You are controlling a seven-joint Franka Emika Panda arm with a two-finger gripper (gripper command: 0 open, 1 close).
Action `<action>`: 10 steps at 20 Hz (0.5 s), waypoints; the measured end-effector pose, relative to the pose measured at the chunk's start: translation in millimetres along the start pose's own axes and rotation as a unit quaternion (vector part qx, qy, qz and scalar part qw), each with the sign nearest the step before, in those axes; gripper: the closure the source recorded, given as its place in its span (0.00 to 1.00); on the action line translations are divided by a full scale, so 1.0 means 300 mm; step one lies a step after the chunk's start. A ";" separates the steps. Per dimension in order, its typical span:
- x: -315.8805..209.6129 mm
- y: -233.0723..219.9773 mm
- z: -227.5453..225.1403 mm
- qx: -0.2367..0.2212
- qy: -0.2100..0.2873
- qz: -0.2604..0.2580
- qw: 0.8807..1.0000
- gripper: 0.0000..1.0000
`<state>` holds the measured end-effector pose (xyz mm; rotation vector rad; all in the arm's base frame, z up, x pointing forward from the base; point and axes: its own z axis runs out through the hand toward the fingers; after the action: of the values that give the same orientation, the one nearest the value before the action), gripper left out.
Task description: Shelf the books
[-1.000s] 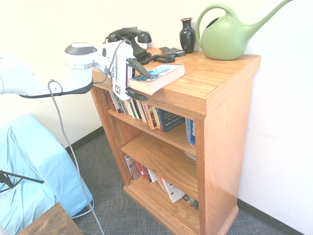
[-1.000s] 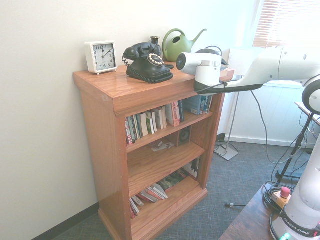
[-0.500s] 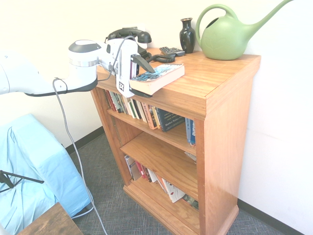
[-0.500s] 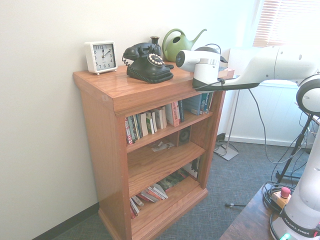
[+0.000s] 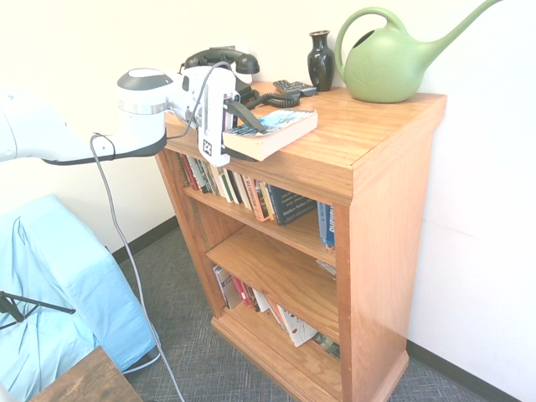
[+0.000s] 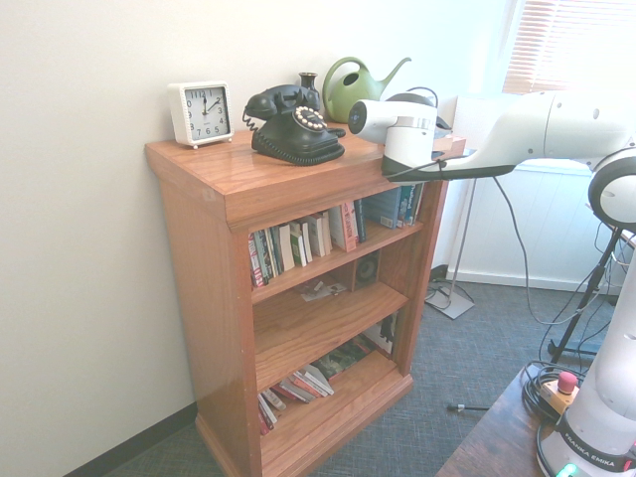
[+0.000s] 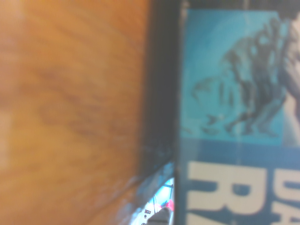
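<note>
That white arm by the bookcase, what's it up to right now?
The white arm has its gripper around the near end of a thick paperback lying on top of the oak bookcase, one finger above the cover and one below. The fingers look to be closing on it, but the book isn't lifted yet. A black telephone, a dark vase, a green watering can and a clock share the top.

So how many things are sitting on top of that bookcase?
6: clock at one end, black telephone, dark vase, green watering can, remote, paperback at the front edge. More may be hidden.
</note>
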<state>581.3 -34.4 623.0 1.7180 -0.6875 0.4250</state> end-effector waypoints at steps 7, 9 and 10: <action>-0.005 -0.007 0.016 -0.003 -0.004 -0.003 1.000 1.00; -0.004 -0.005 0.017 -0.003 -0.004 -0.002 1.000 1.00; -0.004 -0.004 0.017 -0.003 -0.004 -0.002 1.000 1.00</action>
<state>580.8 -38.9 620.3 1.7166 -0.6909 0.4137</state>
